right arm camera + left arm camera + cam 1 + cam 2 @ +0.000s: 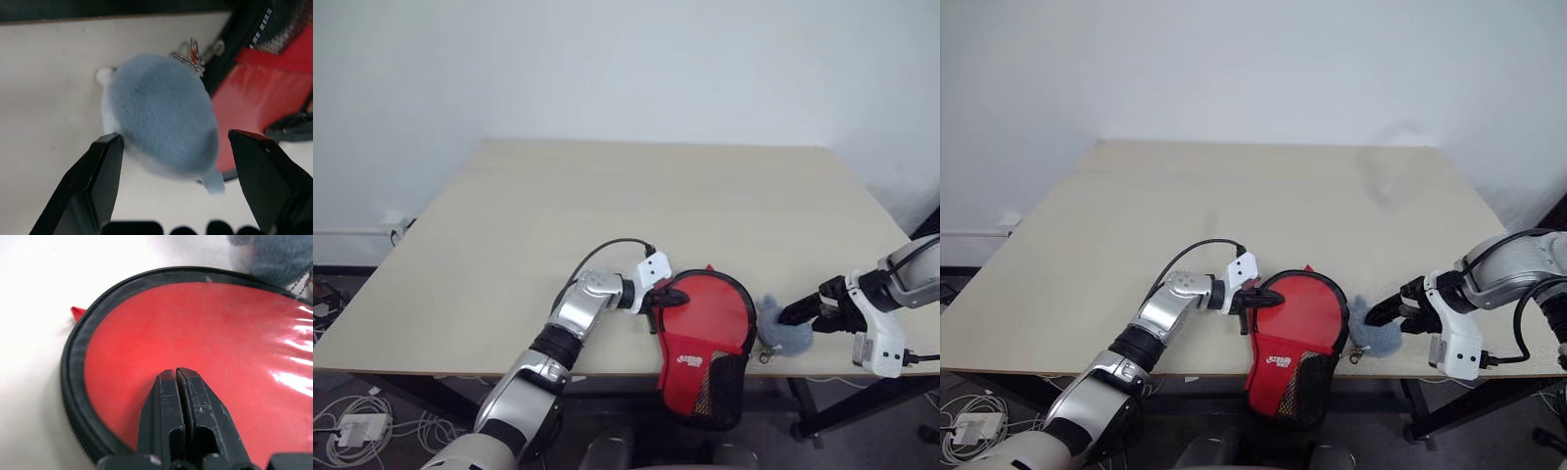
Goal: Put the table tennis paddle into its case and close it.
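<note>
at the near edge of the surface (509,225) lies the case (703,364), its narrow handle end hanging off the edge; the table tennis paddle (195,333) shows red through its see-through side, so it looks already inside. the left gripper (653,299) has its jaws fully shut, holding nothing, tips pressing on the case's red face. just right of the case sits a fuzzy grey-blue charm (161,122) on a small chain by the zip. the right gripper (176,171) hovers over it, jaws wide apart and empty. closing looks to be the step in hand: next, pinch that charm and draw the zip round while the left steadies the case.
</note>
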